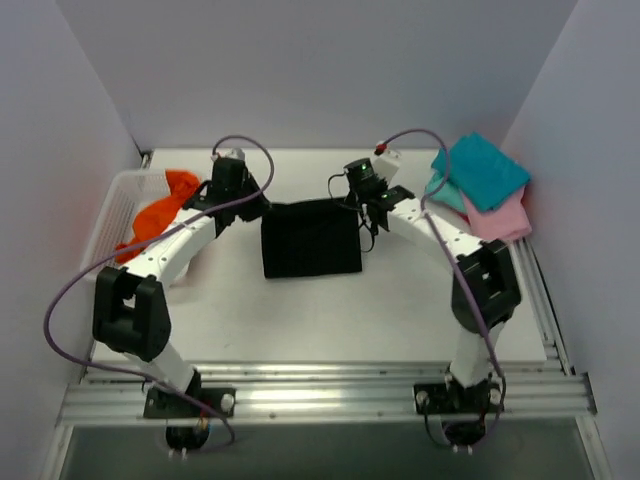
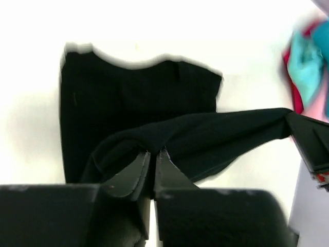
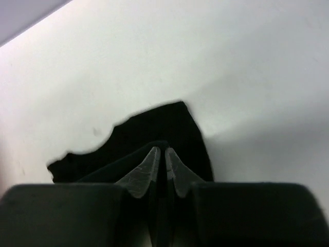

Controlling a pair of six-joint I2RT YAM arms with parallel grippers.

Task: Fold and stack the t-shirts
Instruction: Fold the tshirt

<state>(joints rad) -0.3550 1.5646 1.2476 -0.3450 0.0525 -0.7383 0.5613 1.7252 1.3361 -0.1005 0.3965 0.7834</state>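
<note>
The black t-shirt lies partly folded in the middle of the table. Both grippers hold its far edge, one at each corner. My left gripper is shut on the left corner. In the left wrist view, its tips pinch a raised band of the black t-shirt that stretches right to the other gripper. My right gripper is shut on the right corner, and in its wrist view its tips pinch the black cloth. A teal t-shirt lies folded on a pink one at the back right. An orange t-shirt hangs in the basket.
A white mesh basket stands at the left edge of the table against the wall. White walls close in the left, back and right sides. An aluminium rail carrying the arm bases runs along the near edge.
</note>
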